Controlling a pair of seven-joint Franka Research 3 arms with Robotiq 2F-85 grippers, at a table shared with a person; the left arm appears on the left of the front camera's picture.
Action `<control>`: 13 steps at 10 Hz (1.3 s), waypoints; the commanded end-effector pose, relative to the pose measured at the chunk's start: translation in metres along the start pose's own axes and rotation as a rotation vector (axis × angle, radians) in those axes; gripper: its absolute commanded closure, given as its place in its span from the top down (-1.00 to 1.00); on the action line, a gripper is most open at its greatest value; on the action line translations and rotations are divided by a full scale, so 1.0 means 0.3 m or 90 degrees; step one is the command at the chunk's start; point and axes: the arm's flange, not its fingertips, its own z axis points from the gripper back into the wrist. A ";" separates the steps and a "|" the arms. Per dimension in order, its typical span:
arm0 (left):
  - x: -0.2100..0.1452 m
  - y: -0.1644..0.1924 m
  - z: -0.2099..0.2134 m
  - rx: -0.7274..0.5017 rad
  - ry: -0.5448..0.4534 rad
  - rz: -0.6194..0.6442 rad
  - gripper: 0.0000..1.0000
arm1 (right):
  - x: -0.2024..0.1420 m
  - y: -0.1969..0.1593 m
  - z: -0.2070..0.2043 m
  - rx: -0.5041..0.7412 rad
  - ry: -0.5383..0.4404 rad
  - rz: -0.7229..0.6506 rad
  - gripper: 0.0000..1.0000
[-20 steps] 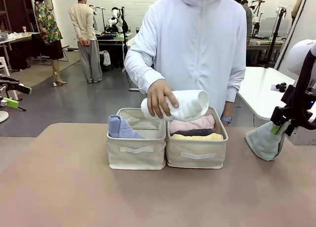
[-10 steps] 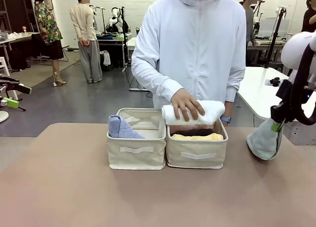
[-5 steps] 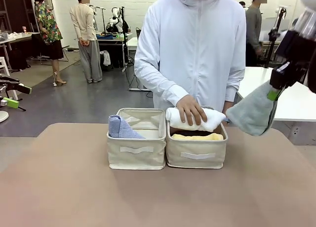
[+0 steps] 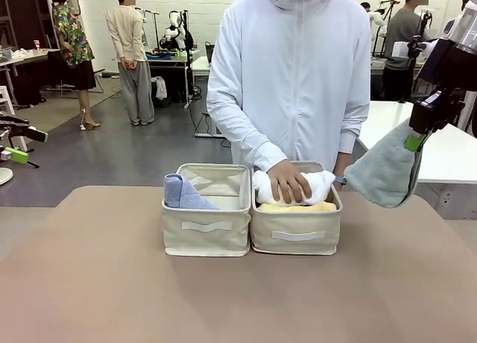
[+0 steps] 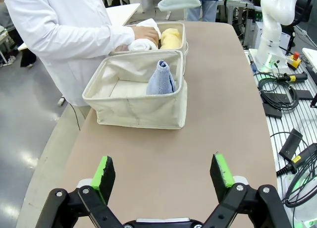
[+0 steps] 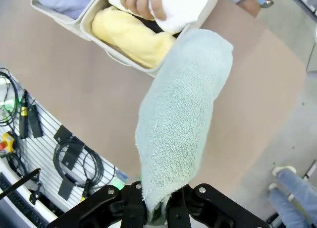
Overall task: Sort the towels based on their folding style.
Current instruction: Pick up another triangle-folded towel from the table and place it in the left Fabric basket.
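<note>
Tan surface (image 4: 238,298). Inside beige left bin (image 4: 206,240): light blue cone towel (image 4: 181,192). Inside right bin (image 4: 297,242) beside it: yellow roll (image 4: 299,207), white roll (image 4: 319,183) under person's hand (image 4: 287,180). Clamped tight in right claw (image 4: 414,139), aloft right of bins: pale grey-green towel (image 4: 384,175). Spread wide, holding nothing: left claw (image 5: 162,169).

Person's hand (image 4: 287,180) and white towel (image 4: 319,183) over the right bin (image 4: 297,240); left bin (image 4: 206,240) mostly free beside the blue towel (image 4: 179,192).

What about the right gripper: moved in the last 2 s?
Yes. In the front view the right gripper, shut on the grey-green towel, has risen: the towel's low end hung level with the right bin's front wall, now level with its rim.
</note>
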 end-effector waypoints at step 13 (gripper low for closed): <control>0.007 -0.002 0.004 0.005 -0.010 0.005 1.00 | 0.602 0.706 -0.223 0.032 0.153 0.464 -0.81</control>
